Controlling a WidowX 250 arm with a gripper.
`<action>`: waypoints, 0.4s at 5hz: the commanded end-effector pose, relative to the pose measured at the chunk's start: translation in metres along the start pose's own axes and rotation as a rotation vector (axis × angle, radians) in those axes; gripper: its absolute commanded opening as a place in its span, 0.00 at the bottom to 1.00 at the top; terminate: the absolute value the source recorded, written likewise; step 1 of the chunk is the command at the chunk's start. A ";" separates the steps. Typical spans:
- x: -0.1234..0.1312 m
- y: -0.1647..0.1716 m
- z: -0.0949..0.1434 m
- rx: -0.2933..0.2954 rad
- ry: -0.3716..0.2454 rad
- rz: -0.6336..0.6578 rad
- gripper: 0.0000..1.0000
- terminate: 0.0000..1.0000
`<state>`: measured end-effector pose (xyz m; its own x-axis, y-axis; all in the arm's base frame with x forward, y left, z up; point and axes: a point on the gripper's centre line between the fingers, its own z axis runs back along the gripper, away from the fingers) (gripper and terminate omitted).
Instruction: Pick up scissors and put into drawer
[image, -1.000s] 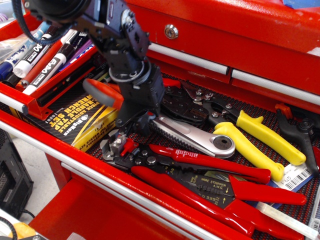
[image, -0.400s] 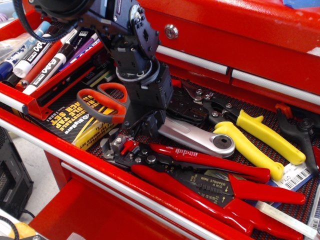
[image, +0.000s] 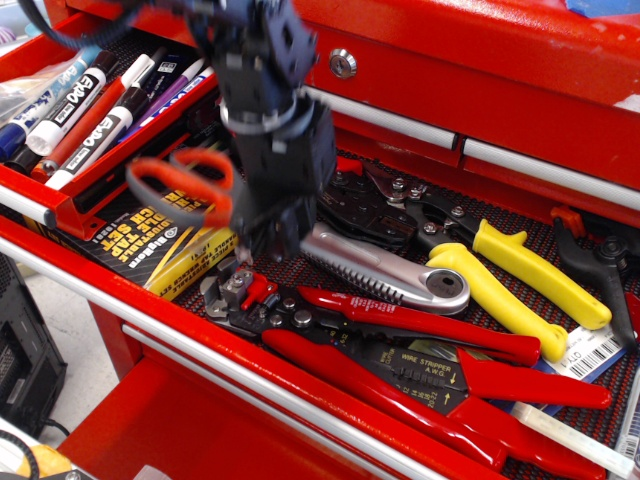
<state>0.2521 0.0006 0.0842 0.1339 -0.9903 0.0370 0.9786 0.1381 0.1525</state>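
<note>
The scissors (image: 180, 187) show as two orange-red loop handles sticking out to the left of my gripper (image: 266, 240), motion-blurred. Their blades are hidden behind the gripper's black body. The gripper is shut on the scissors and holds them just above the left part of the open red drawer (image: 150, 318), over the yellow and black box (image: 165, 245). The gripper's fingers point down towards the drawer's black mat.
The drawer holds a red wire stripper (image: 400, 350), a silver ratchet wrench (image: 395, 278), yellow-handled pliers (image: 520, 272) and black pliers (image: 600, 262). A red tray of markers (image: 85, 105) sits at the left. A closed drawer with a lock (image: 343, 64) is behind.
The gripper has swung left and slightly up with the scissors. The orange handles moved left over the box. The ratchet wrench is more exposed now.
</note>
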 end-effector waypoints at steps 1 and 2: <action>-0.006 0.015 0.062 0.084 0.131 -0.061 0.00 0.00; -0.047 0.028 0.076 0.122 0.123 -0.082 0.00 0.00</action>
<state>0.2607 0.0679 0.1496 0.0815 -0.9945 -0.0656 0.9729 0.0651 0.2220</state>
